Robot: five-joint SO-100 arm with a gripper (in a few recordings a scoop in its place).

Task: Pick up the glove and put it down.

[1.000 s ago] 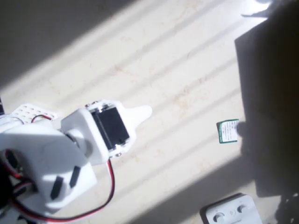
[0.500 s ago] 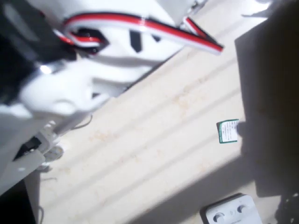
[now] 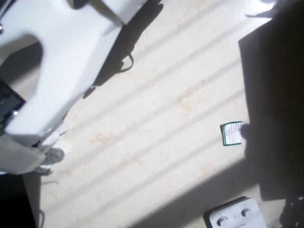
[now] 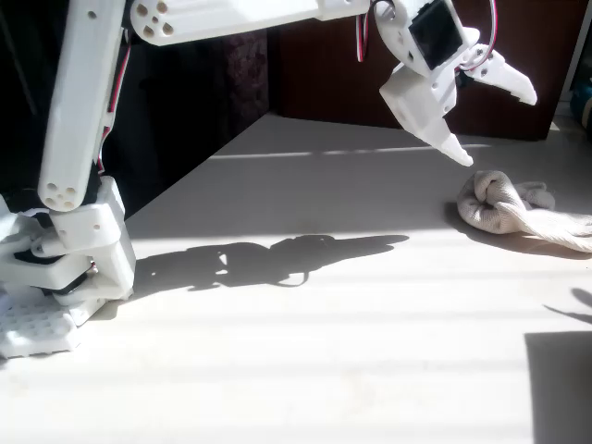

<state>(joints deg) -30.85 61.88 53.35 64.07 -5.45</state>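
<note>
The glove point(image 4: 516, 211) is a cream, lumpy bundle of fabric lying on the pale table at the right of the fixed view. My gripper point(image 4: 494, 120) hangs in the air above it and a little to its left, well clear of the fabric. Its jaws are spread wide, one white finger point(image 4: 450, 143) pointing down toward the table and the other point(image 4: 514, 85) sticking out to the right. Nothing is held between them. In the overhead view a white arm link point(image 3: 61, 61) covers the upper left.
A small green-and-white card point(image 3: 231, 134) lies on the table at the right of the overhead view, beside a dark shadowed area point(image 3: 273, 95). A white box with round buttons point(image 3: 235, 216) sits at the bottom edge. The arm's base point(image 4: 65, 268) stands at the left.
In the overhead view the arm has swung from the lower left up across the picture; the gripper that pointed right over the table is gone from that view. Card and box have not moved.
</note>
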